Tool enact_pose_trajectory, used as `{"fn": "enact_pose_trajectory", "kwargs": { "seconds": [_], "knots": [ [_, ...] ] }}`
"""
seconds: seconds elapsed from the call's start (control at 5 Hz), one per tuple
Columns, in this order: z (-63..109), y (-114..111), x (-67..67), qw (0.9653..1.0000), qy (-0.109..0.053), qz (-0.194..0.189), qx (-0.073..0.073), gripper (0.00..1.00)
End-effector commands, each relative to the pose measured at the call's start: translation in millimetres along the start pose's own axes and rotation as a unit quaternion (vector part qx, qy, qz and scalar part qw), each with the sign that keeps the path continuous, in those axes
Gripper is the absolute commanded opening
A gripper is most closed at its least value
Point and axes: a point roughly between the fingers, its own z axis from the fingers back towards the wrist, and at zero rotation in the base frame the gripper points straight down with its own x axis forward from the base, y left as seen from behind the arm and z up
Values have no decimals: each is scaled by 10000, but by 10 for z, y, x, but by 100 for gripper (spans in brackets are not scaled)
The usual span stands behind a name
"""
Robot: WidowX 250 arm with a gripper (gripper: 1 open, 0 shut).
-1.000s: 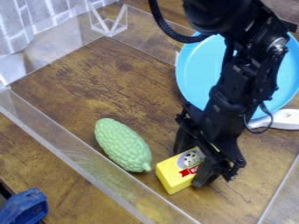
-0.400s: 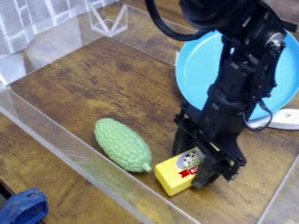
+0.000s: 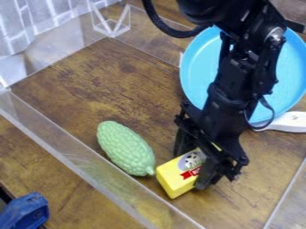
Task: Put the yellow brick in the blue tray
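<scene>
Brown wooden tabletop (image 3: 72, 103), warmly lit, fenced by clear acrylic walls (image 3: 54, 134). Pale patterned cloth (image 3: 30, 22) at eleven o'clock, blue plastic object at seven.

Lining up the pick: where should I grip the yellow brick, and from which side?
Grip the brick across its narrow width, on the long side faces, coming from above. It lies flat, label up, and the gripper already points down over it, jaws straddling its far end.
</scene>
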Motion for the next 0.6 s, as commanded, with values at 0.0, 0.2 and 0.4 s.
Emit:
{"fn": "enact_pose_trajectory", "kwargs": {
  "seconds": [0.0, 0.2, 0.4],
  "knots": [
    [227, 41, 25, 9987, -514, -19, -4, 100],
    [163, 43, 23, 9984, -533, -195, -8, 100],
    [134, 48, 19, 9980, -551, -310, -23, 100]
  ]
}}
